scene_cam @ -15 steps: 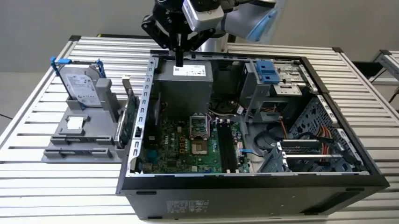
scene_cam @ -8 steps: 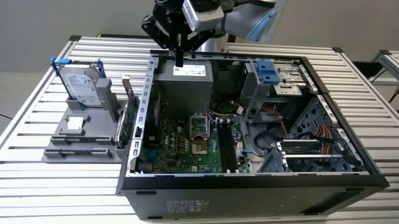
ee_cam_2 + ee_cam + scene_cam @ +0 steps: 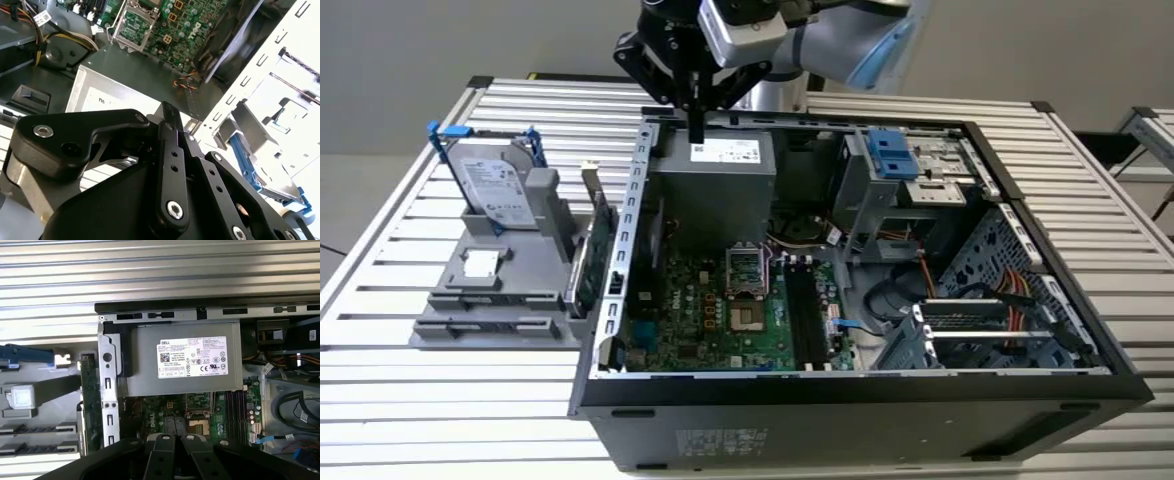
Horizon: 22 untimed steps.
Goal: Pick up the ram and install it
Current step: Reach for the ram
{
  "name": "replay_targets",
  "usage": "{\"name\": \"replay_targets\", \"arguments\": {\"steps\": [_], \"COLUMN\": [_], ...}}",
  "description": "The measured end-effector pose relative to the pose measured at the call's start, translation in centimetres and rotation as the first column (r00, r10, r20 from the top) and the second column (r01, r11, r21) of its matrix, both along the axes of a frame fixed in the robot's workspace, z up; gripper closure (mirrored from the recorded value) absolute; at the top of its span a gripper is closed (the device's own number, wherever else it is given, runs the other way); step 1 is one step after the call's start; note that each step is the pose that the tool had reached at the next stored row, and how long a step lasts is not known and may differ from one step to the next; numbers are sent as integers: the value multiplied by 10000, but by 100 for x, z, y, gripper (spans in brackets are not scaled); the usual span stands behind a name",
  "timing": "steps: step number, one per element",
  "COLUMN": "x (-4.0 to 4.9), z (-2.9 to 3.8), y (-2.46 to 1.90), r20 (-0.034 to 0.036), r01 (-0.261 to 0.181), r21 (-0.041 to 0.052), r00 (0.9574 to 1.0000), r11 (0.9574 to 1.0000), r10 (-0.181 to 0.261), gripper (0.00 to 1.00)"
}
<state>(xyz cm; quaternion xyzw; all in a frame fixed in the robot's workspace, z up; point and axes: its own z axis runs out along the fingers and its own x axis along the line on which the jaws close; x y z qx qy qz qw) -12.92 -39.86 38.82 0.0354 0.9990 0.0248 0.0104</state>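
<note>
With black pincer (image 3: 699, 135) closed empty over far rim of grey computer case (image 3: 636, 200), treat thin green ram as light, stiff, fragile; grip long edges.

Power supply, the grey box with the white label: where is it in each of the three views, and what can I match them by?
Exterior view: the power supply sits upper middle, beyond the motherboard.
First wrist view: the power supply is central, with its label facing the camera.
Second wrist view: the power supply is the grey box bordering the motherboard.
Shared landmark: the CPU socket, close to it in every view.
</note>
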Motion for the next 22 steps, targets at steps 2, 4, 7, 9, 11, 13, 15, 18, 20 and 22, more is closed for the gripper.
{"name": "replay_targets", "arguments": {"steps": [2, 4, 7, 9, 11, 13, 15, 18, 20, 22], "x": [-20, -38, -57, -67, -76, -85, -91, -103, -106, -112], "z": [0, 0, 0, 0, 0, 0, 0, 0, 0, 0], "y": [0, 0, 0, 0, 0, 0, 0, 0, 0, 0], "r20": [0, 0, 0, 0, -1, 0, -1, -1, 0, 0], "r01": [0, 0, 0, 0, 0, 0, 0, 0, -1, 0], "r21": [1, 0, 0, 0, 1, 0, 0, 0, 0, 0], "r00": [10000, 10000, 10000, 10000, 10000, 10000, 10000, 10000, 10000, 10000], "r11": [10000, 10000, 10000, 10000, 10000, 10000, 10000, 10000, 10000, 10000], "r10": [0, 0, 0, 0, 0, 0, 0, 0, 1, 0], "gripper": [100, 100, 100, 100, 100, 100, 100, 100, 100, 100]}}
